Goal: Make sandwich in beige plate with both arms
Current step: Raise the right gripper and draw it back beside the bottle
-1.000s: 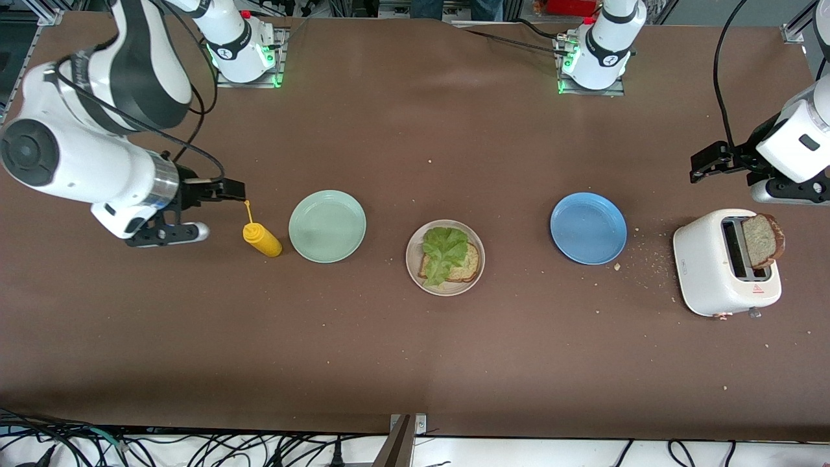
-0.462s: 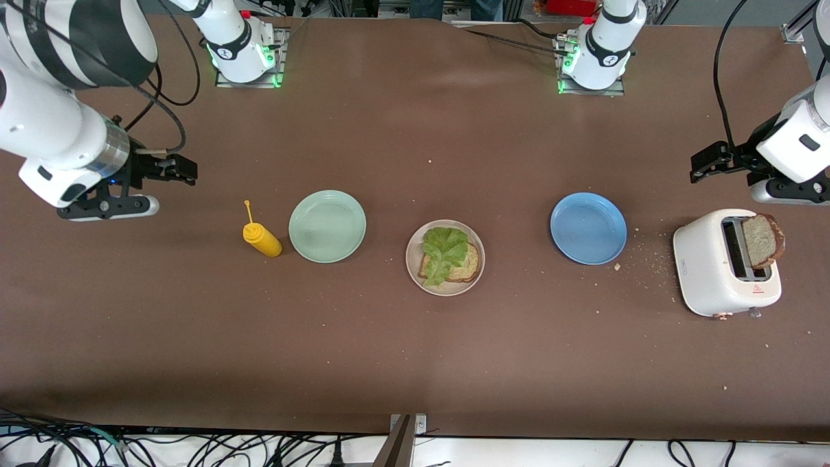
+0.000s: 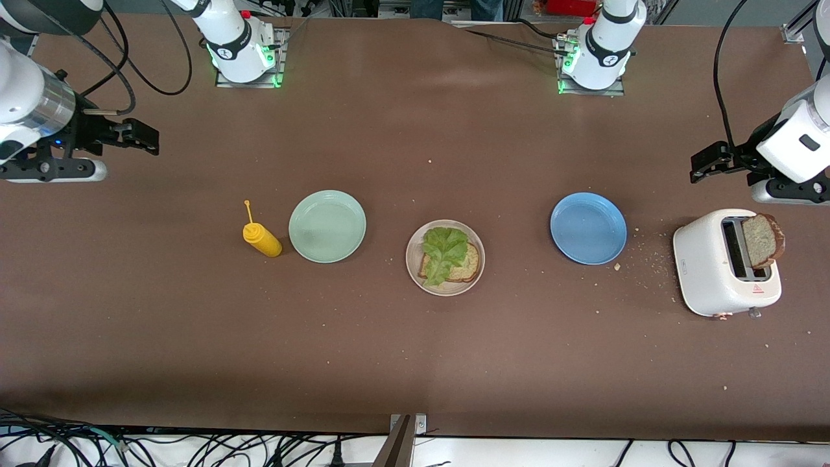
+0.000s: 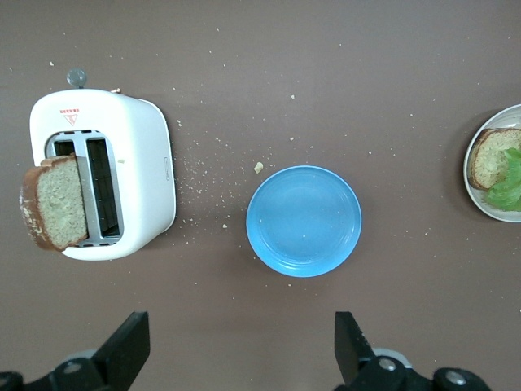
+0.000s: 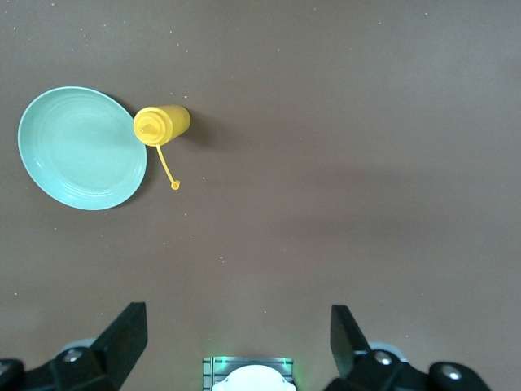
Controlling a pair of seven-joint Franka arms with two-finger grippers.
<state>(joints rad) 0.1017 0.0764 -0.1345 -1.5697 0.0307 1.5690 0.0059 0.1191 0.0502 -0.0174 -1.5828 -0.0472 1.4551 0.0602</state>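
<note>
The beige plate (image 3: 454, 289) sits mid-table and holds one speckled bread slice (image 3: 469, 265) with a green lettuce leaf (image 3: 443, 249) on top. A second bread slice (image 3: 762, 240) sticks up out of the white toaster (image 3: 707, 266) at the left arm's end. My left gripper (image 3: 703, 163) is open and empty, up over bare table beside the toaster. Its wrist view shows its open fingers (image 4: 242, 338), the toaster slice (image 4: 55, 204) and the plate's edge (image 4: 470, 175). My right gripper (image 3: 144, 137) is open and empty, up over bare table at the right arm's end.
A mint-green plate (image 3: 327, 226) and a yellow squeeze bottle (image 3: 261, 239) lie toward the right arm's end. Both show in the right wrist view, the plate (image 5: 81, 147) and the bottle (image 5: 163, 124). An empty blue plate (image 3: 588, 227) lies between the beige plate and the toaster, with crumbs around it.
My right arm has drawn away from the yellow bottle, toward its own end of the table and its base. The left arm has not moved.
</note>
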